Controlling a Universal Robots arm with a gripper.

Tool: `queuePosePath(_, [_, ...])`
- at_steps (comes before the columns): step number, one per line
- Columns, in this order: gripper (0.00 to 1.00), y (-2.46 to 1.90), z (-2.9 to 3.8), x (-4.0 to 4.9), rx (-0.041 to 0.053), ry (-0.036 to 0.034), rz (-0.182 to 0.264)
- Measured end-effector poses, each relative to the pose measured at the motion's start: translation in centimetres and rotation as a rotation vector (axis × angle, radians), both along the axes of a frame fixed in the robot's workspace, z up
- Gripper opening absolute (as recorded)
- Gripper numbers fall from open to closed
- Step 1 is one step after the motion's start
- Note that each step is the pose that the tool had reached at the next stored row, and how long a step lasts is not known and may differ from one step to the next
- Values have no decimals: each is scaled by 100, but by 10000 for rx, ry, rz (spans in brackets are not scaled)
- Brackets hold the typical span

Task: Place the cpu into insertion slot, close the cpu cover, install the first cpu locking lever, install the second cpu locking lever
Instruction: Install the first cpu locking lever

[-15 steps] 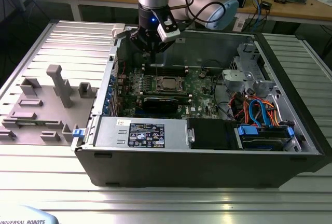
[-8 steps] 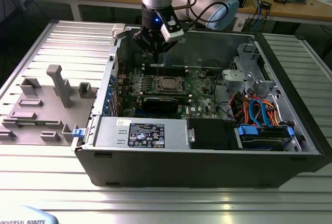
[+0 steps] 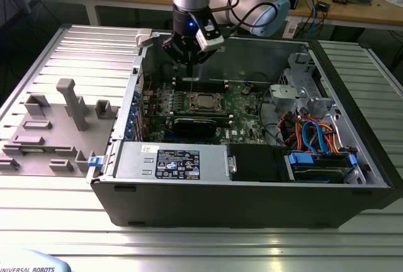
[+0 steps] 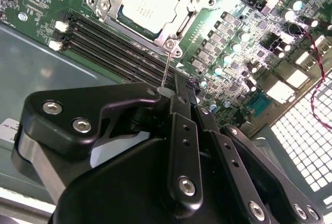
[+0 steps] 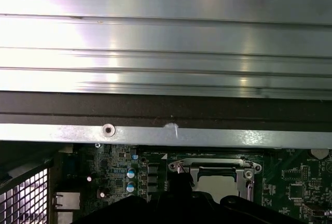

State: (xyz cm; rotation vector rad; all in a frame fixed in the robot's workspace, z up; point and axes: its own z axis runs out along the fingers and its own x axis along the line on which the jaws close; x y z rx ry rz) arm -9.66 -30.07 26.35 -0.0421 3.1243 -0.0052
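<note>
**Spotter:** Your small square silver-topped cpu point(image 4: 150, 1) lies flat in the dark, metal-rimmed insertion slot point(image 4: 99, 3). The thin silver frame of the cpu cover point(image 4: 182, 23) looks to be down around it.

**Operator:** And my end effector?

**Spotter:** Your black end effector point(image 4: 179, 90) hangs just above the green circuit board point(image 4: 233, 22), inside the open grey computer case point(image 3: 252, 203) on the ribbed aluminium counter point(image 3: 63, 209). Its fingers are drawn narrow. A thin bright wire locking lever point(image 4: 166, 68) rises from the slot's corner to your fingertips. I cannot tell whether you are pinching it.

**Operator:** How will that wire handle?

**Spotter:** I judge it light, springy and slick, so it may slip or snap back. You would hold it best near its free end, across the pads. Treat the chip as fragile, and put no load on its top.
</note>
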Motion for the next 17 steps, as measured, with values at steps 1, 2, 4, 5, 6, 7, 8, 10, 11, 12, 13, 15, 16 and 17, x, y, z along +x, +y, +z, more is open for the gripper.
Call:
queuePosePath(1, [11, 0, 0, 3, 0, 0, 0])
queuePosePath(2, [11, 0, 0, 5, 0, 0, 0])
queuePosePath(4, [11, 0, 0, 14, 0, 0, 1])
queuePosePath(5, [11, 0, 0, 16, -1, 0, 0])
queuePosePath(6, [11, 0, 0, 17, 0, 0, 0])
queuePosePath(7, [11, 0, 0, 19, 0, 0, 0])
queuePosePath(8, [11, 0, 0, 20, 0, 0, 0])
queuePosePath(10, [11, 0, 0, 27, -1, 0, 0])
queuePosePath(11, [11, 0, 0, 27, 0, 1, 0])
queuePosePath(12, [11, 0, 0, 27, 0, 0, 0])
queuePosePath(13, [11, 0, 0, 27, 0, 0, 0])
queuePosePath(15, [11, 0, 0, 27, 0, 0, 0])
queuePosePath(16, [11, 0, 0, 27, 0, 0, 0])
queuePosePath(17, [11, 0, 0, 27, 0, 0, 0])
